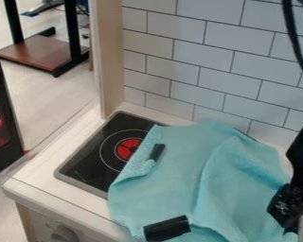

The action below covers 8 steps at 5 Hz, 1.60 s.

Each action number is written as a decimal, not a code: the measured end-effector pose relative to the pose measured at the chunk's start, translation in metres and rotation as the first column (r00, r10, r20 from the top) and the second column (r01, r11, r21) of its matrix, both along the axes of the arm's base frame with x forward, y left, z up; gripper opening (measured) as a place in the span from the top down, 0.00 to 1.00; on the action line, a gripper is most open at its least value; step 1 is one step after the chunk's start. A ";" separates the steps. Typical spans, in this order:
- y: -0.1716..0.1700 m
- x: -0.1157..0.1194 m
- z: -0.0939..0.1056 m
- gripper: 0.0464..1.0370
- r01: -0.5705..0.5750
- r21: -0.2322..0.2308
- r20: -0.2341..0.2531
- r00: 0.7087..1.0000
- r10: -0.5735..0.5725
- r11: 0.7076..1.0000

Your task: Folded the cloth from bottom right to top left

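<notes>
I see the cloth (179, 184), a blue-green one, lying over the right part of the stove (84, 160) and over the counter (37, 177) beside it. Its lower side passes over the front edge of the counter, and its upper side comes close to the tiled wall (192, 56). The cloth is not flat: a long raised crease runs down through its middle, and on its left side, near the burner, a small part is rolled over itself.

My gripper (281, 203) is at the right edge of the camera view, at the right side of the cloth, and it is partly cut off. I cannot tell if its jaws are spread or pressed together, and I also cannot tell if they pinch the cloth.

A small black piece (156, 152) shows at the rolled part of the cloth, and a bigger black piece (166, 229) shows at the lower edge. I cannot say what these two are.

The round burner (127, 148) with its red middle is left of the cloth. On the front of the counter, low in the view, I see a knob (64, 234). A pale upright panel (110, 56) stands behind the stove, at the left end of the wall. A black cable (295, 40) hangs at the upper right. Farther to the left, there are a dark box (4, 127) with red lights and a brown shelf (43, 51) in a black frame.
</notes>
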<state>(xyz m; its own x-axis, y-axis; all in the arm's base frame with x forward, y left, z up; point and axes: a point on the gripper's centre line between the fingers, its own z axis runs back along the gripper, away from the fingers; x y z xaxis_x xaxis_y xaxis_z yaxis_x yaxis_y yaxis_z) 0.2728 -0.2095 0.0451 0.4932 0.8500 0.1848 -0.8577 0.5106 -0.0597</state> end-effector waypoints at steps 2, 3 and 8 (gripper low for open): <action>-0.002 0.010 -0.011 0.04 0.032 -0.054 -0.043 0.998 -0.034 0.998; -0.007 0.015 -0.023 0.04 0.061 -0.105 -0.081 0.994 -0.069 0.993; -0.008 0.031 -0.050 0.68 0.066 -0.086 -0.121 0.990 -0.077 0.994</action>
